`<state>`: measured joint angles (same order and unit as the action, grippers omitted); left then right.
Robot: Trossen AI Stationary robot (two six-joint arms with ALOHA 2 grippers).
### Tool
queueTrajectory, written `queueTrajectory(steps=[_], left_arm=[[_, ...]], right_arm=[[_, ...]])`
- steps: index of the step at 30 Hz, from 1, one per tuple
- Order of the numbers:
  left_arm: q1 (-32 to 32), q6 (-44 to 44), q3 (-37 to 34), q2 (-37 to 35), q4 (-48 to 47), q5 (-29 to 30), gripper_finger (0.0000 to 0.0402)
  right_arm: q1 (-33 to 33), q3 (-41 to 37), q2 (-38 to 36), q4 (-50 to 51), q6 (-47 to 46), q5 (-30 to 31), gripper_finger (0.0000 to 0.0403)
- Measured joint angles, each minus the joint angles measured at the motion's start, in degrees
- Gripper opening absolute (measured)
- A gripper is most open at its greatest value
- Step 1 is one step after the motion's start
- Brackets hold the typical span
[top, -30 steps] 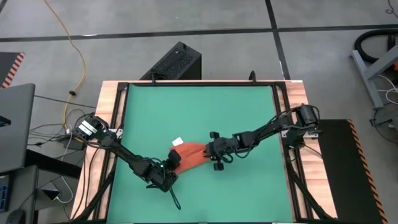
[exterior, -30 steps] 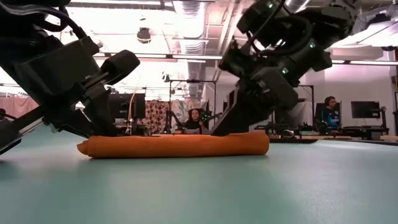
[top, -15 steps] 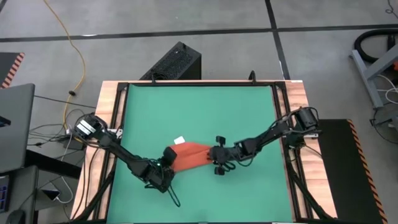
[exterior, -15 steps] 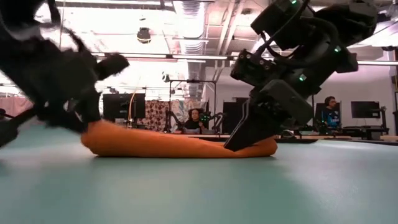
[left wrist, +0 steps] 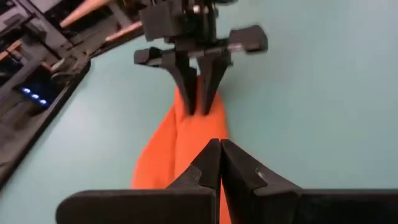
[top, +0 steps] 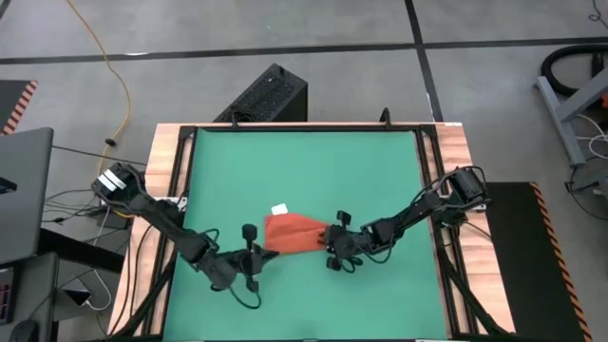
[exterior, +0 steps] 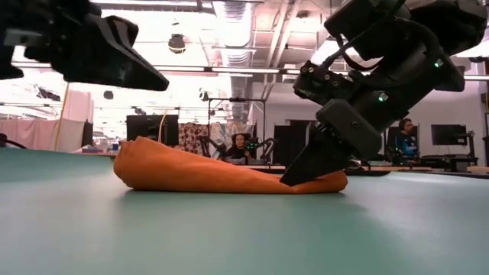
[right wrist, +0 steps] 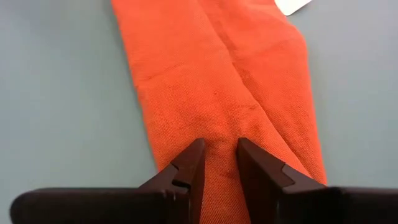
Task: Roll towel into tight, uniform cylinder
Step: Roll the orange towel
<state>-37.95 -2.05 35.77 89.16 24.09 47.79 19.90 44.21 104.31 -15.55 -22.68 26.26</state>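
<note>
Towel (top: 293, 234) lay mid-mat on the green mat (top: 313, 171), loosely folded and lopsided, white tag (top: 279, 210) at its far edge. Right gripper (top: 334, 249) pinched the towel's right end between part-closed fingers. Left gripper (top: 253, 256) hung shut and empty just off the left end. Rolling looked barely begun; next move probably needs the left to regrip and turn evenly.

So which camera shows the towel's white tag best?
The high view: the white tag sits clear at the towel's far corner. The right wrist view clips it at the frame's edge; the low and left wrist views don't show it.
</note>
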Motion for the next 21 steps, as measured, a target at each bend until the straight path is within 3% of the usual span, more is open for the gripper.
queueTrajectory(steps=[2,7,13,21], left_arm=[[-0.5,0.9,-3.5,2.1,8.3,1.8,0.0],[-0.2,2.8,-6.9,8.9,16.6,6.1,0.0],[1.4,3.0,-5.2,16.2,17.1,6.9,0.0],[2.4,12.7,-5.2,18.9,11.2,6.9,0.0]], right_arm=[[0.0,0.0,0.0,-0.1,-0.5,0.0,0.0116],[0.0,0.0,0.0,-0.3,-0.6,0.2,0.0116],[0.0,0.0,0.0,-0.5,-1.0,0.4,0.0116],[1.2,-0.1,-0.5,-1.6,1.5,1.0,0.0116]])
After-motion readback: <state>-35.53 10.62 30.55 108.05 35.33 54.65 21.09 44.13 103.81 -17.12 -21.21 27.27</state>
